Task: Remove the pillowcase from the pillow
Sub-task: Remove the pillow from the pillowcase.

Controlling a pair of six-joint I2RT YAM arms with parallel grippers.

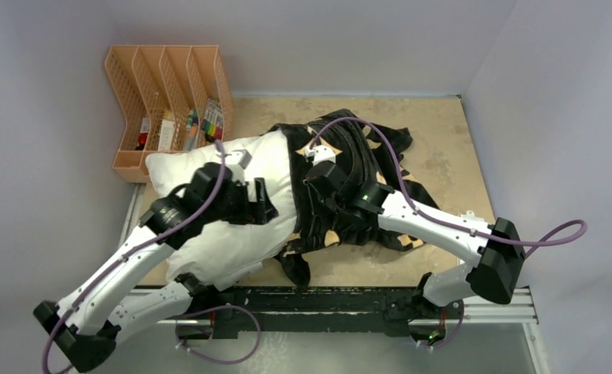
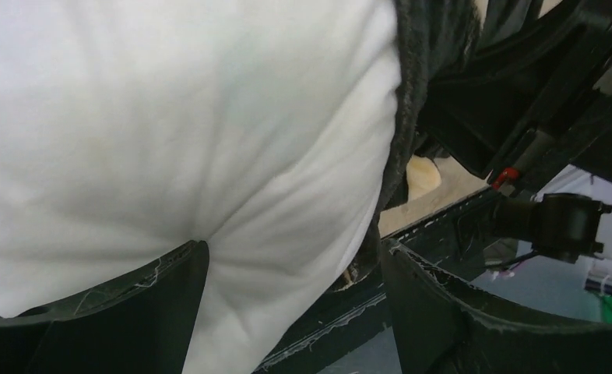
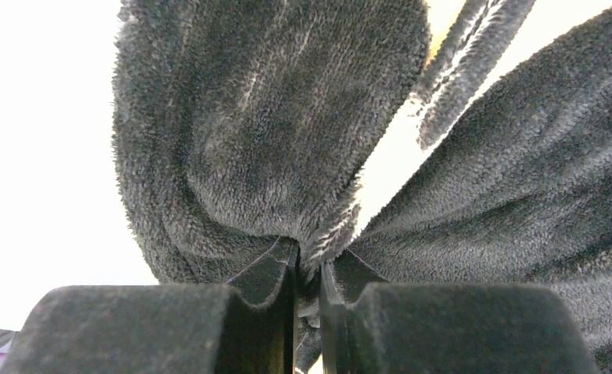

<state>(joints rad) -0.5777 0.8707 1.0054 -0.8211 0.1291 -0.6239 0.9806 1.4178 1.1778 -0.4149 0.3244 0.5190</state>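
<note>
across the left half of the table (image 1: 443, 156) i see the pillow (image 1: 225, 241) lying slantwise, its left part bare and white, its right part inside the pillowcase (image 1: 365, 152). the black cover is bunched into folds. its open edge crosses the pillow about midway, just right of my left gripper (image 2: 291, 249).

that gripper sits on the bare cushion with its jaws wide apart, gripping nothing. the white filling bulges up between them, and the left wrist view shows the cover's dark edge close to the right-hand finger (image 2: 443, 312).

my right gripper (image 3: 307, 265) is closed on a fold of the plush pillowcase. the pads (image 3: 131, 327) almost meet, with the pile squeezed in the slit between them.

room is tight on the left: the pillow's far corner lies just beside the orange file rack (image 1: 170, 101), and its near end reaches the table's front edge by the black rail (image 1: 326, 300). a flap of the cover also trails toward that front edge.

on the right, bare tan tabletop runs from the cover's ragged edge to the wall, and a strip lies open along the far side. the two wrists are close together over the middle.
</note>
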